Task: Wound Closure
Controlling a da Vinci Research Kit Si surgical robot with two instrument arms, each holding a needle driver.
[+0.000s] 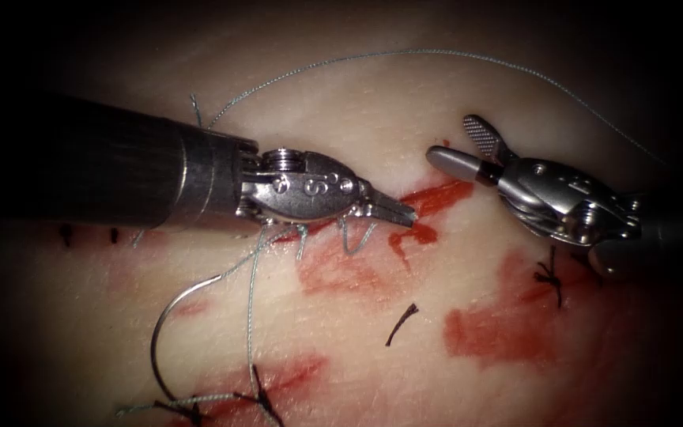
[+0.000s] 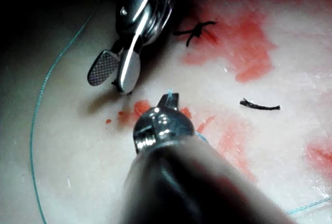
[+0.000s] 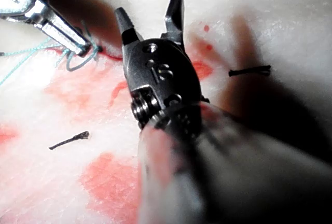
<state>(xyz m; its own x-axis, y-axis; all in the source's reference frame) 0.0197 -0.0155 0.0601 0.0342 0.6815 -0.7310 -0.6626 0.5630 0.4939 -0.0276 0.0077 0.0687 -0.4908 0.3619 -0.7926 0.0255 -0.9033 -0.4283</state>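
The tissue [image 1: 405,103] is the biggest thing I have under the scope, one slab, smeared with red fluid [image 1: 499,324] in several patches. The cut [image 1: 436,196] runs as a red line between my two tools.

My left claw [image 1: 393,209] comes in from the picture's left with its jaws together. In the right wrist view its tip sits in a small loop of teal thread [image 3: 83,58] right at the cut, so I judge it is clamped on the thread there, probably to keep the strand taut at the wound edge. It is not on the needle.

My right claw [image 1: 468,150] hangs just right of the cut with its jaws spread apart and nothing between them; I read that as a tool parked clear and ready, touching neither thread nor tissue.

The curved needle [image 1: 169,316] lies free on the tissue, well left and below the cut, held by neither tool. Whether its lower end is buried I cannot tell, since it runs into the dark knots [image 1: 258,395] at the frame's bottom edge.

Count: two tools, one needle, one long teal thread arcing over the top of the field, one dark knot [image 1: 549,277] near the right tool, and two loose cut ends of dark thread [image 3: 70,140].
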